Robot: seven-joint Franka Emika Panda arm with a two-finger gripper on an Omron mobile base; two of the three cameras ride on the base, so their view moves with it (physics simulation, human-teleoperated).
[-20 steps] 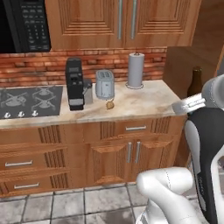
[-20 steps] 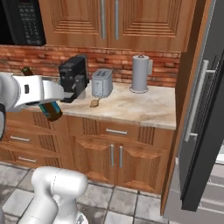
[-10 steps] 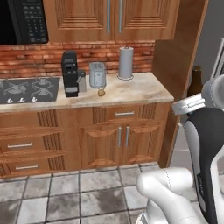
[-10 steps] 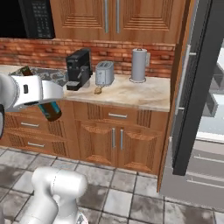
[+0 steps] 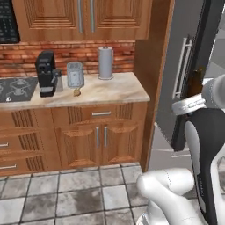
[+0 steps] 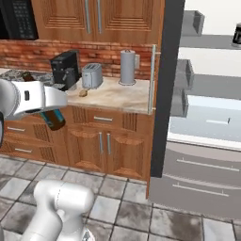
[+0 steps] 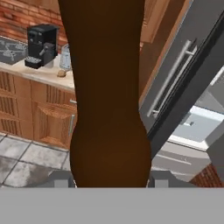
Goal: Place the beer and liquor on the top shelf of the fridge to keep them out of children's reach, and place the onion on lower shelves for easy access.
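Note:
My gripper (image 7: 109, 180) is shut on the beer (image 7: 109, 87), a dark brown bottle that rises up the middle of the hand view. The beer (image 6: 52, 118) hangs tilted under my white hand at the left, and its neck (image 5: 195, 81) shows by my arm. The onion (image 5: 77, 92) (image 6: 83, 93) lies on the counter before the toaster. The fridge (image 6: 164, 84) stands open at the right, its door (image 5: 189, 66) edge-on. A squat bottle with a black label, the liquor (image 6: 236, 35), stands on the top shelf (image 6: 207, 43). Lower shelves (image 6: 212, 87) lie below it.
A black coffee machine (image 5: 45, 72), a toaster (image 5: 75, 74) and a paper towel roll (image 5: 105, 62) stand on the counter (image 5: 114, 90). Wooden cabinets are above and below it. A hob (image 5: 15, 88) is at the left. Grey tiled floor lies before the fridge.
The whole scene has slid left in both base views: the base has driven right, bringing the open fridge into sight. The beer has stayed in my gripper.

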